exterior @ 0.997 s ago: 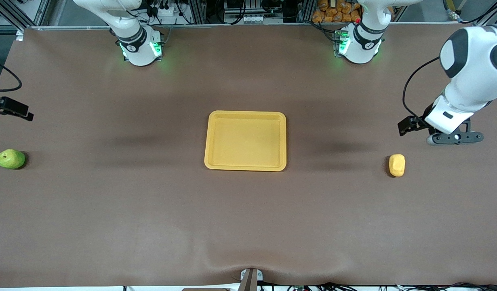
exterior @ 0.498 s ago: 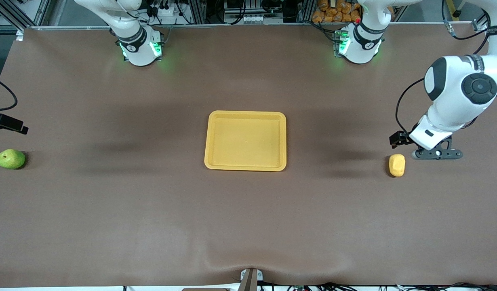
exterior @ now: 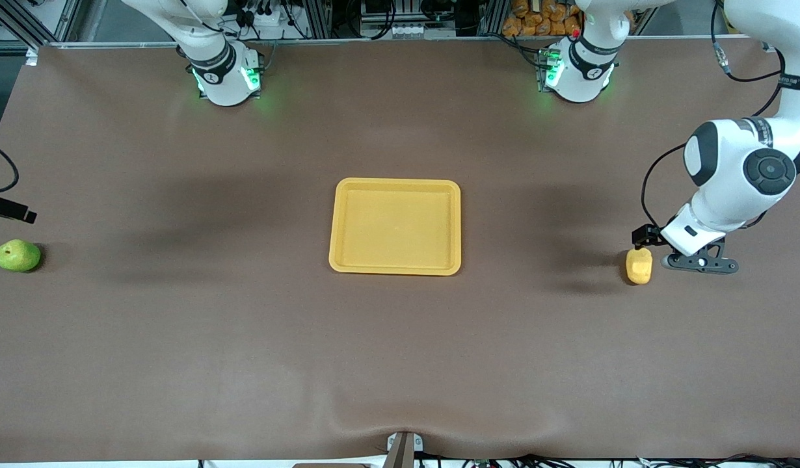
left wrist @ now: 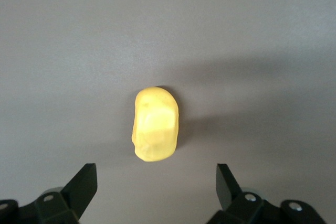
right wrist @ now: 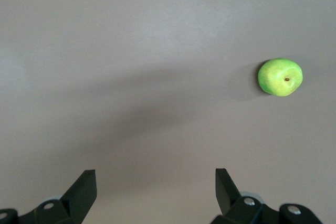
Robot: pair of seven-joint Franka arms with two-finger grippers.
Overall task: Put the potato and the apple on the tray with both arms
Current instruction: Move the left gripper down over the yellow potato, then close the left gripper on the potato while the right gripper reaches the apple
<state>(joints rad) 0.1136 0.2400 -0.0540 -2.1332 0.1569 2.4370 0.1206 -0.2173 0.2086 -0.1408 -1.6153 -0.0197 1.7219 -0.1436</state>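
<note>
The potato [exterior: 639,266] is a small yellow lump on the brown table toward the left arm's end. It also shows in the left wrist view [left wrist: 155,124]. My left gripper [left wrist: 156,169] is open and well above the table near the potato, which lies below the fingertips without touching them. The green apple [exterior: 17,255] lies at the right arm's end of the table and also shows in the right wrist view [right wrist: 280,77]. My right gripper [right wrist: 156,174] is open and empty, above the table and off to one side of the apple. The yellow tray [exterior: 395,268] lies empty mid-table.
The left arm's white wrist [exterior: 732,182] hangs over the table beside the potato. A black part of the right arm's hand [exterior: 10,209] shows at the view's edge, just farther from the front camera than the apple. Both green-lit bases [exterior: 227,78] stand along the table's back edge.
The left arm has come down and moved closer to the potato. The right arm's hand has shifted closer to the apple. Potato, apple and tray have not moved.
</note>
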